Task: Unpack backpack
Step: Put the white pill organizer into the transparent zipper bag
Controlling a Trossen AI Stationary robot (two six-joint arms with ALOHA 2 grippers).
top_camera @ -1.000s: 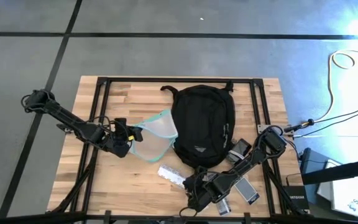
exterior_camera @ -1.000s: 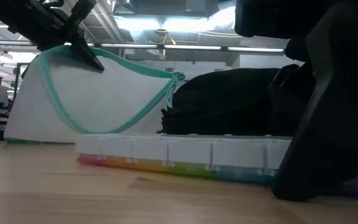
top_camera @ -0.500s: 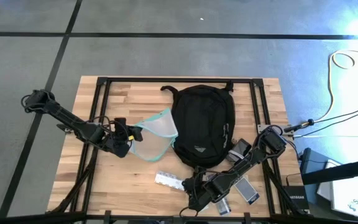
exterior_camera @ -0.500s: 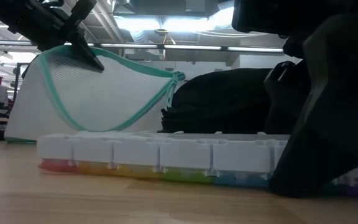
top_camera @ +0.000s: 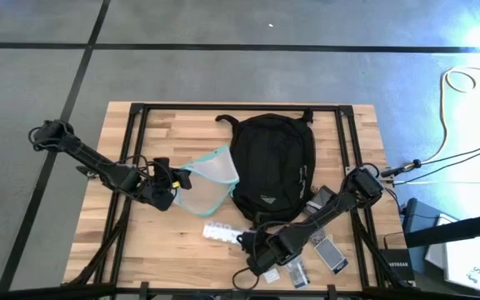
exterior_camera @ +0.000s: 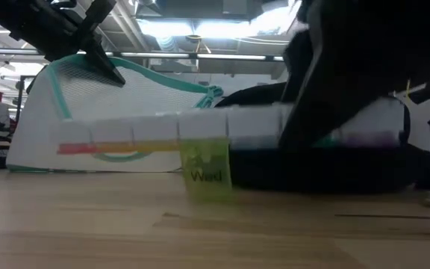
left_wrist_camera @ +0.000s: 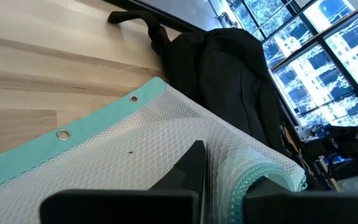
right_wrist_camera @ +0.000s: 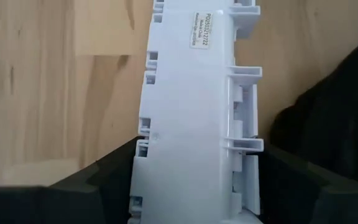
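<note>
Holding the mesh pouch (top_camera: pixel 207 185) pinched shut in my left gripper (top_camera: pixel 167 185), I keep that side quiet. Backpack (top_camera: pixel 271 167) lies mid-table, just beside it. My right gripper (top_camera: pixel 246 247) clamps the pill box (top_camera: pixel 221 232) by its sides, lifted; I should carry it level, one lid hangs open.

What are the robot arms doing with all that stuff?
They're packing the black backpack on the wooden table. The right gripper is shut on a white pill organizer and holds it up off the table in front of the backpack. The left gripper pinches the teal-edged mesh pouch beside the backpack.
</note>
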